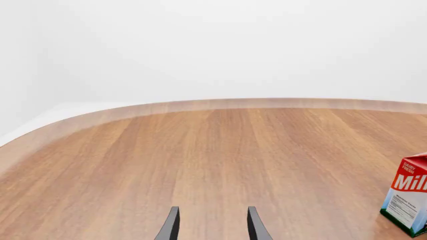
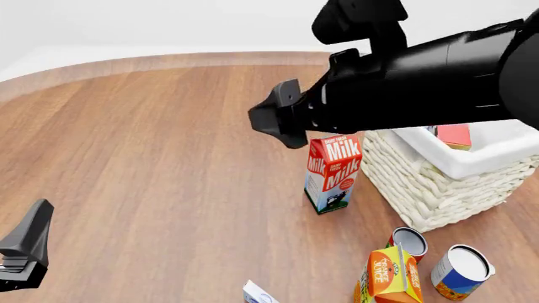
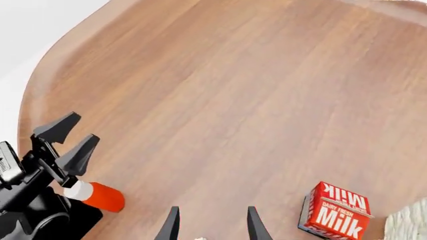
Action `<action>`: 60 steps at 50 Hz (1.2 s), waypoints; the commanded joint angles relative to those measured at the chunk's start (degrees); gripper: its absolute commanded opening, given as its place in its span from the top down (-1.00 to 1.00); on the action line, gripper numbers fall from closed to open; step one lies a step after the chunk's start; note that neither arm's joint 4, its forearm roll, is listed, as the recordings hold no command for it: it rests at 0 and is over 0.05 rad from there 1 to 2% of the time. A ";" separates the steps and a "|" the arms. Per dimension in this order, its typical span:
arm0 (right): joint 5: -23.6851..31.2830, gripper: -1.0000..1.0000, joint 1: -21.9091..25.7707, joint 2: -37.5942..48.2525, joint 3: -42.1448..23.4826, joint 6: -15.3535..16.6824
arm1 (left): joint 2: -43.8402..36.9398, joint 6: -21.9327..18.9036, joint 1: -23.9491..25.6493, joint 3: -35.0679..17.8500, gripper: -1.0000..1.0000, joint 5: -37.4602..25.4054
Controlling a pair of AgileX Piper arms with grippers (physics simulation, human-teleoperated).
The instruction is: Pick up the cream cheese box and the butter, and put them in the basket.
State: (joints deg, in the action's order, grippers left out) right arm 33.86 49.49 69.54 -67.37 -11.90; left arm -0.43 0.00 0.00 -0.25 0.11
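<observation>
Table (image 2: 168, 164): brown wood grain. Milk carton (image 2: 332, 173): red with white lettering; basket (image 2: 421, 183): whitish woven wicker, white liner. Juice carton (image 2: 389, 274) orange-yellow, both arms black.

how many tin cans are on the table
2: one can just in front of the basket, the other can to its right near the juice carton. More may be hidden behind the right arm.

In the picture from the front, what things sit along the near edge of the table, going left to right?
Left gripper → white box corner → orange juice carton → blue-and-orange can. A second can, partly hidden behind the carton, is left out.
</observation>
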 commanded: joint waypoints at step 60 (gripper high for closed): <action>-8.58 -1.00 14.42 8.86 11.00 -10.00 | 0.00 0.00 0.00 0.00 -1.00 0.00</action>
State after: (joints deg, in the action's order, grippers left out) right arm 27.97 62.33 77.71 -59.61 -19.65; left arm -0.43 0.00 0.00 -0.25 0.11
